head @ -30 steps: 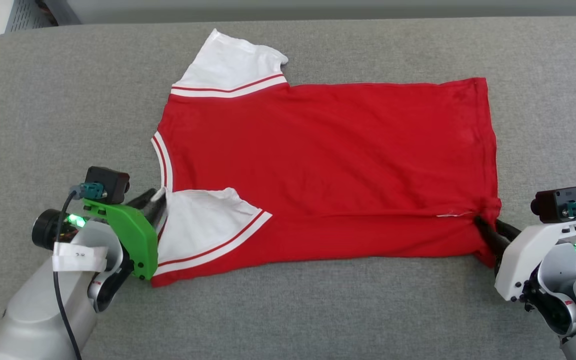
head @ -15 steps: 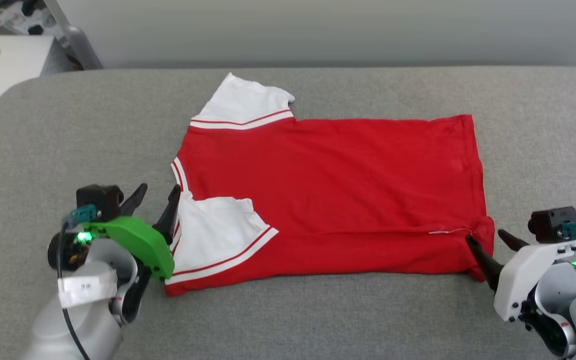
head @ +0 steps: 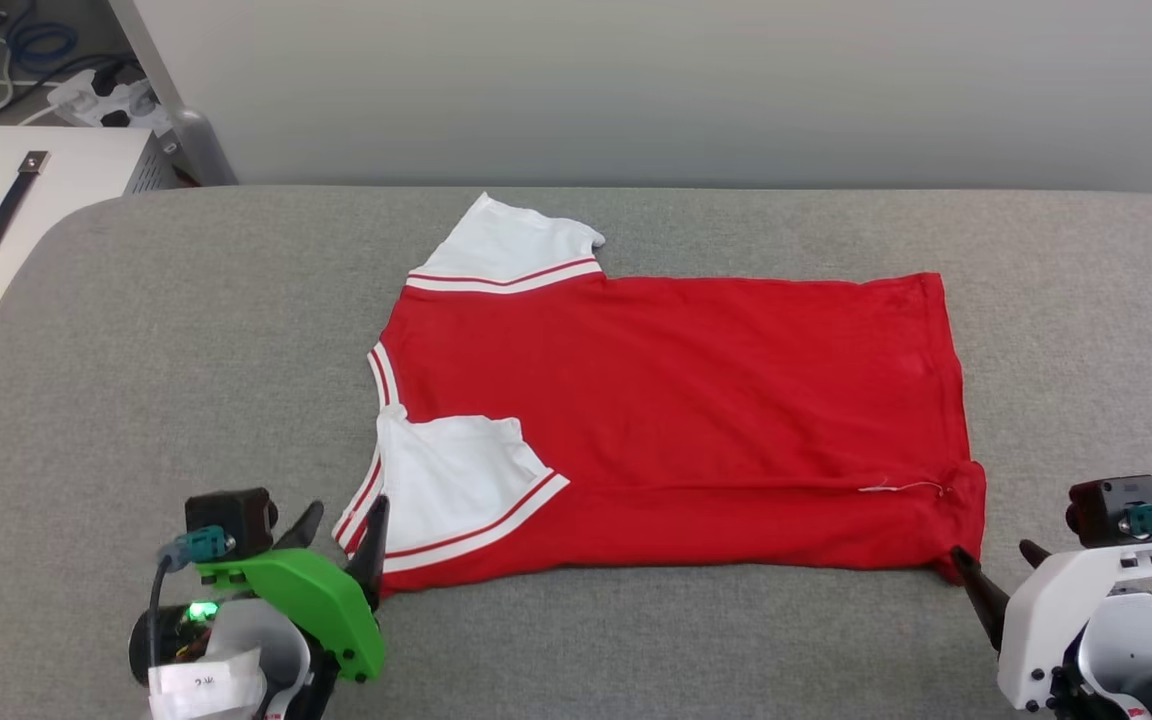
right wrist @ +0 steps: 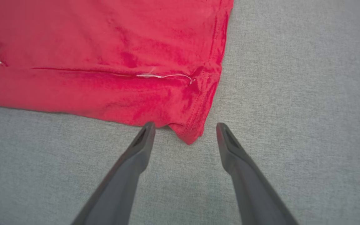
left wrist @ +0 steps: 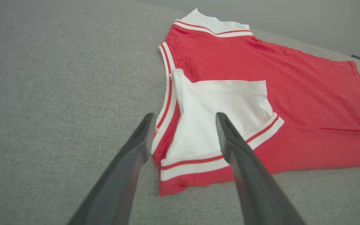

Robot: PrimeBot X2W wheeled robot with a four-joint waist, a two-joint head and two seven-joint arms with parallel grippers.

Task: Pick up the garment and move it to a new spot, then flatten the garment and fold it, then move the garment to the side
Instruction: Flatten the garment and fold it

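Jaws apart on left gripper (head: 344,515) and right gripper (head: 992,556), garment (head: 676,420) folded in at 6 o'clock; next likely grab its 12 o'clock edge.

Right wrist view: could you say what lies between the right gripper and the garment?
Nothing; the garment corner reaches between the fingertips of the right gripper, in that view.

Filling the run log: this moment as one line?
garment: lying on grey surface, near side folded over | left gripper: open, by sleeve | right gripper: open, by hem corner
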